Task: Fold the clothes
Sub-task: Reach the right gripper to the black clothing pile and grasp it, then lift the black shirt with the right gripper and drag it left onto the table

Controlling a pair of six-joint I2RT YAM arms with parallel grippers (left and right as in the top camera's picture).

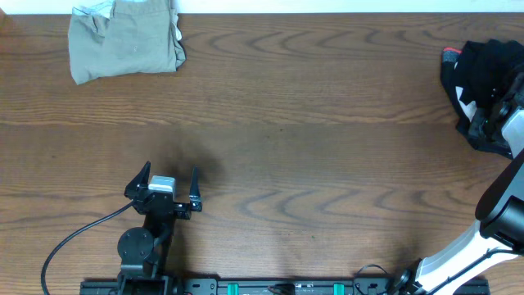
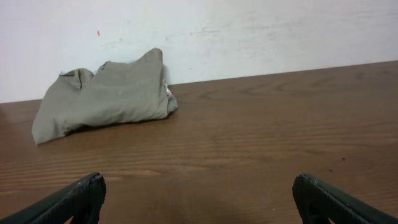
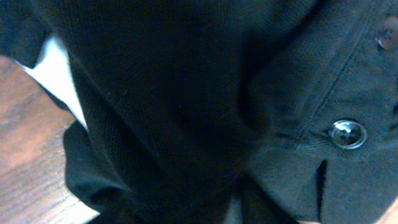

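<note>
A black buttoned shirt (image 1: 483,70) lies bunched at the right edge of the bench (image 1: 311,164), with the right claw (image 1: 495,111) buried in it; whether it is clenched cannot be told. The left claw (image 1: 168,178) gapes empty near the front edge. A pinch through many layers could drag the shirt off the edge.

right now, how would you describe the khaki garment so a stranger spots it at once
On the wooden table, look to the far left corner by the white wall. The khaki garment lies there in a loose heap. It is the only tan cloth; the other pile, a black garment, sits at the right edge.
</note>
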